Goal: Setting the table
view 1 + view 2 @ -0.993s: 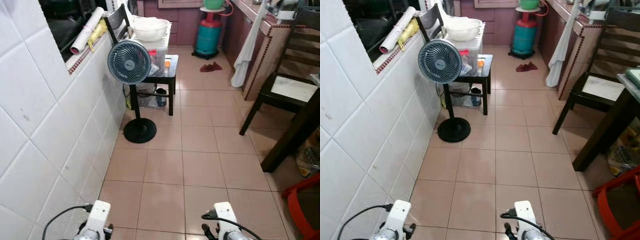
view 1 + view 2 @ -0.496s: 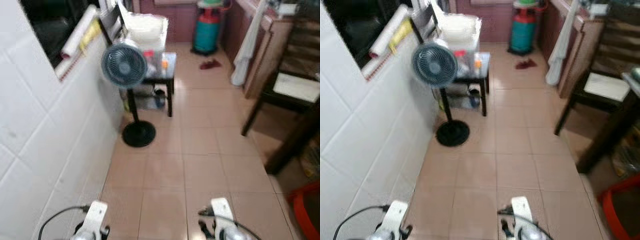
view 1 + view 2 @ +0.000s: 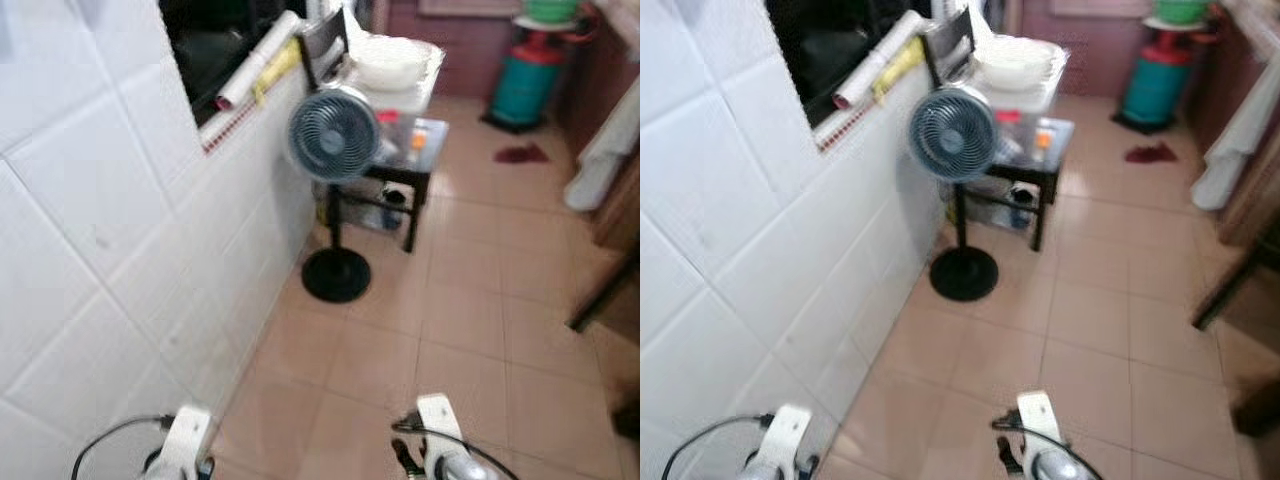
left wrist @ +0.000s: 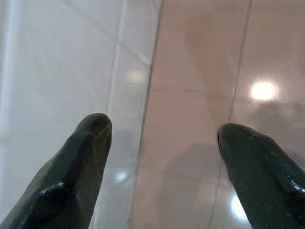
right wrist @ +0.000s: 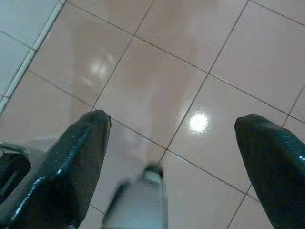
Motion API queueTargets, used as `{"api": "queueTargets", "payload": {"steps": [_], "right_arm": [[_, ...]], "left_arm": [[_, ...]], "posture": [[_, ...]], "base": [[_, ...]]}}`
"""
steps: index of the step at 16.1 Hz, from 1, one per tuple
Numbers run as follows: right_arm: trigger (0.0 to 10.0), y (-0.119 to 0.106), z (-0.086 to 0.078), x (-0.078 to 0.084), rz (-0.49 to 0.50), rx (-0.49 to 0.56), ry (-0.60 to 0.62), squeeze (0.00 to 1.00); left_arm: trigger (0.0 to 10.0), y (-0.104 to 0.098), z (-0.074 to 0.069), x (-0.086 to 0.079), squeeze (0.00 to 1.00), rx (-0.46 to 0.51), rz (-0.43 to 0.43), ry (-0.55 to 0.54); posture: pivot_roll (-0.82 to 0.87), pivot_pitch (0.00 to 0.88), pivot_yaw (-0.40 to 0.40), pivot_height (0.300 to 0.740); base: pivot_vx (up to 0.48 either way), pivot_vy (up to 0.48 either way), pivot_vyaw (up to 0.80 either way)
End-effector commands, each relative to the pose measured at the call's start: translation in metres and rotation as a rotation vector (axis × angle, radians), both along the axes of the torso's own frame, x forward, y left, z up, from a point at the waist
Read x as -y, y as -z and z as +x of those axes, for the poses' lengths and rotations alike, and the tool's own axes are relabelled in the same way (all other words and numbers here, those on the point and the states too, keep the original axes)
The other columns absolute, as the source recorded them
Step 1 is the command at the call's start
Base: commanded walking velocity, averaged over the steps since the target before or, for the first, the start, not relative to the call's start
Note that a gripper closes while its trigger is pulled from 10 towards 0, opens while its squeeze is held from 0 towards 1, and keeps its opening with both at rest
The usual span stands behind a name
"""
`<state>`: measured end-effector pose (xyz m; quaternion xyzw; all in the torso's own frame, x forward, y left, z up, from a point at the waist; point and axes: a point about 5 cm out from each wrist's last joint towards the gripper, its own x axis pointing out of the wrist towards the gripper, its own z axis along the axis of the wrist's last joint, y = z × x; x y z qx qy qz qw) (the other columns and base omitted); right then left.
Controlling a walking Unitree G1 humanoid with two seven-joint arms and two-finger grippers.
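Presently both arms hang low at the near edge of the head views, over a pink tiled floor (image 3: 470,330). The left gripper (image 4: 162,157) has its fingers spread wide with nothing between them; beneath it runs the seam where the white tiled wall (image 3: 110,230) meets the floor. The right gripper (image 5: 174,157) is likewise spread and empty, hanging over bare floor tiles that carry a bright light reflection.

Ahead, a pedestal fan (image 3: 333,135) stands on a round black base (image 3: 336,275), close to the wall. Just behind it is a dark chair (image 3: 410,165) carrying a clear box (image 3: 400,95) with a white bowl (image 3: 385,62) on top; an orange item (image 3: 417,138) sits on the chair seat, too blurred to identify. Dim items are stored beneath the chair. The black chair back (image 3: 325,45) shows behind the bowl.

A ledge (image 3: 245,105) in the wall holds a white roll (image 3: 258,60) and something yellow (image 3: 280,60) beside it. At the far end stands a teal gas cylinder (image 3: 527,85) with a red top, and a dark red cloth (image 3: 520,154) lies on the floor near it. A white towel (image 3: 605,155) hangs at the right edge. The head views are blurred; no tableware can be made out beyond the bowl.
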<state>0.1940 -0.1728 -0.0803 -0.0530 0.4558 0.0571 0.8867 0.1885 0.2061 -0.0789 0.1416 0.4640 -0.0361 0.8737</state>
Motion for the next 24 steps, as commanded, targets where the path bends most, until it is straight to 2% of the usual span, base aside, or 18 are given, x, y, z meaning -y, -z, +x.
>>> {"api": "queueTargets", "payload": {"steps": [1, 6, 15, 19, 24], "right_arm": [[10.0, 0.0011, -0.0035, 0.0085, -0.020, -0.015, 0.007, 0.00], [10.0, 0.0018, -0.0044, 0.0080, -0.010, -0.021, 0.030, 0.00], [10.0, 0.0021, -0.0054, 0.0088, -0.012, -0.024, 0.025, 0.00], [10.0, 0.0019, -0.0054, 0.0106, -0.022, -0.024, 0.013, 0.00], [10.0, 0.0016, -0.0051, 0.0114, -0.027, -0.024, 0.001, 0.00]], "left_arm": [[10.0, 0.0019, -0.0018, 0.0061, 0.00, -0.008, -0.017, 0.018], [10.0, 0.0018, -0.0019, 0.0054, 0.00, -0.008, -0.018, 0.018], [10.0, 0.0026, -0.0033, 0.0063, 0.00, -0.011, -0.021, 0.016], [10.0, 0.0029, -0.0033, 0.0083, 0.00, -0.013, -0.024, 0.019], [10.0, 0.0038, -0.0045, 0.0100, 0.00, -0.018, -0.053, -0.005]], "posture": [[-0.08, 0.000, 0.036, 0.740], [-0.07, 0.000, 0.033, 0.740], [-0.07, 0.000, 0.025, 0.740], [-0.07, 0.000, 0.017, 0.740], [-0.07, 0.000, 0.012, 0.740]], "base": [[0.296, 0.240, 0.58], [0.300, 0.262, 0.11], [0.297, 0.262, -0.25], [0.000, 0.000, 0.00], [0.000, -0.480, 0.00]]}}
